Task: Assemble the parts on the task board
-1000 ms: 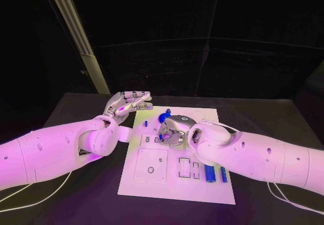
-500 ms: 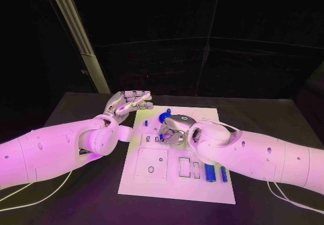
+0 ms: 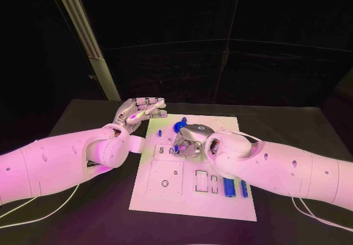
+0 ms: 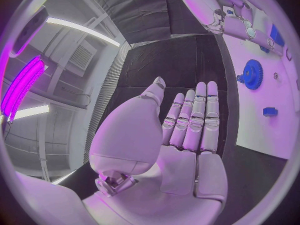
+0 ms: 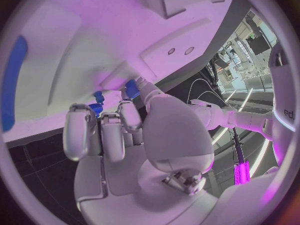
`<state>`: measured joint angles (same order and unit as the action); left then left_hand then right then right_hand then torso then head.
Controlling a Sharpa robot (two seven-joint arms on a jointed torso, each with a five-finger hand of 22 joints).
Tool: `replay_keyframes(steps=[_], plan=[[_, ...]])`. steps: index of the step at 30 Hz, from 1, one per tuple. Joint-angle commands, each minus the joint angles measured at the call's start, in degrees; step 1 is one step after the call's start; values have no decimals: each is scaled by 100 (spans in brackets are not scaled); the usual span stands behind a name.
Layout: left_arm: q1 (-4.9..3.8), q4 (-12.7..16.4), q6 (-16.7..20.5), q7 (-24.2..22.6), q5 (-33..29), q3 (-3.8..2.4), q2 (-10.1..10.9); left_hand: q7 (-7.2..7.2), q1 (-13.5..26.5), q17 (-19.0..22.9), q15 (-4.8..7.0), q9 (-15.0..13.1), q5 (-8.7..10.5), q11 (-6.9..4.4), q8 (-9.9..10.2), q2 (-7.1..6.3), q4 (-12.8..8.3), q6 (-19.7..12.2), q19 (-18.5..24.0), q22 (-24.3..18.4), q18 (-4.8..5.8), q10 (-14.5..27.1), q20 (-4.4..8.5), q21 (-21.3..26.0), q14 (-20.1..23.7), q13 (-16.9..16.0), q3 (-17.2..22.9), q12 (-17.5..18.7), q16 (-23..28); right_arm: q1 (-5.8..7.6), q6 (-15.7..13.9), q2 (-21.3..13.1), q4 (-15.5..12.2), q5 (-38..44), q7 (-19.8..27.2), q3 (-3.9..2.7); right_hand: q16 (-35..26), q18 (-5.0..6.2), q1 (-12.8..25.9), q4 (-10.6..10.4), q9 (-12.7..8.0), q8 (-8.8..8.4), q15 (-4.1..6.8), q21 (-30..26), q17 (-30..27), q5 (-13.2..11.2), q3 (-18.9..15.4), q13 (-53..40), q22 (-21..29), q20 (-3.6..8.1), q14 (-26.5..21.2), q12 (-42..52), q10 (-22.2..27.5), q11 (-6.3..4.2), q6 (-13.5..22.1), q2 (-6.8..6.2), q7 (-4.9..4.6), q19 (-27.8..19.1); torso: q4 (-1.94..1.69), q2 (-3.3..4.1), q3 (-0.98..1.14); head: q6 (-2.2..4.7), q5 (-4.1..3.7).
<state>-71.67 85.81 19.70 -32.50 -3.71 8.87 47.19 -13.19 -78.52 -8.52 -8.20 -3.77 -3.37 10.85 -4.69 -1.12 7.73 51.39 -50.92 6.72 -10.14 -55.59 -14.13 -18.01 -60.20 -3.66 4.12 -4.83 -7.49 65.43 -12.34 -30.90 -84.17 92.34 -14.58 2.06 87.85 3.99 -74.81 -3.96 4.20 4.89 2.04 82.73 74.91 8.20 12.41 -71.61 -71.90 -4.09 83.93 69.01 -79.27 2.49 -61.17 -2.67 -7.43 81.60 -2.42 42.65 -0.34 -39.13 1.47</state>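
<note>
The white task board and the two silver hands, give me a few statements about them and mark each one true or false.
1. The left hand holds a blue part. False: its fingers are straight and it holds nothing.
2. The right hand is over the white task board. True.
3. A blue toothed gear lies on the board. True.
4. Two long blue bars lie on the black table off the board. False: they lie on the board, near its right edge.

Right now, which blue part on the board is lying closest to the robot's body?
The pair of blue rods lying side by side near the board's near right edge, under the right arm. The blue gear and small peg sit at the far end.
</note>
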Motion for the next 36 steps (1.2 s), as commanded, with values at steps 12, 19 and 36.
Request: replay_keyframes(steps=[12,19,36], plan=[[-10,-8,-43,0,-5,-5,-10,-26,-18,-5,-6,-6,24,-8,19,19,-22,20,14,-8,-29,-18,-27,23,24,-2,7,16,20,-22,-106,-18,-8,79,-200,27,-64,-29,355,-253,-48,-118,-94,-66,923,-85,-479,378,58,-87,475,-441,278,67,416,-264,-71,-50,2,2,0,0,2],[-10,-8,-50,6,-5,-5,-11,-28,-9,-6,-6,-6,24,-7,20,22,-19,20,16,-10,-29,-17,-27,25,23,-1,5,17,23,-22,-289,-28,-26,50,-161,28,-86,-20,443,-388,-40,-99,-107,-91,888,-34,-688,459,101,-102,466,-513,320,80,482,-282,-83,-69,7,-1,0,-17,5],[-11,-17,-164,473,297,-5,42,221,300,-481,426,-35,23,-341,-136,47,85,495,-914,220,-34,-933,384,-556,-1317,-105,-173,-301,-610,247,-999,-831,-617,-1534,1458,-12,-455,99,245,-539,-25,-44,-114,-419,265,114,-978,703,727,-114,299,-764,512,94,552,-207,-99,-379,16,-29,8,1,33]])
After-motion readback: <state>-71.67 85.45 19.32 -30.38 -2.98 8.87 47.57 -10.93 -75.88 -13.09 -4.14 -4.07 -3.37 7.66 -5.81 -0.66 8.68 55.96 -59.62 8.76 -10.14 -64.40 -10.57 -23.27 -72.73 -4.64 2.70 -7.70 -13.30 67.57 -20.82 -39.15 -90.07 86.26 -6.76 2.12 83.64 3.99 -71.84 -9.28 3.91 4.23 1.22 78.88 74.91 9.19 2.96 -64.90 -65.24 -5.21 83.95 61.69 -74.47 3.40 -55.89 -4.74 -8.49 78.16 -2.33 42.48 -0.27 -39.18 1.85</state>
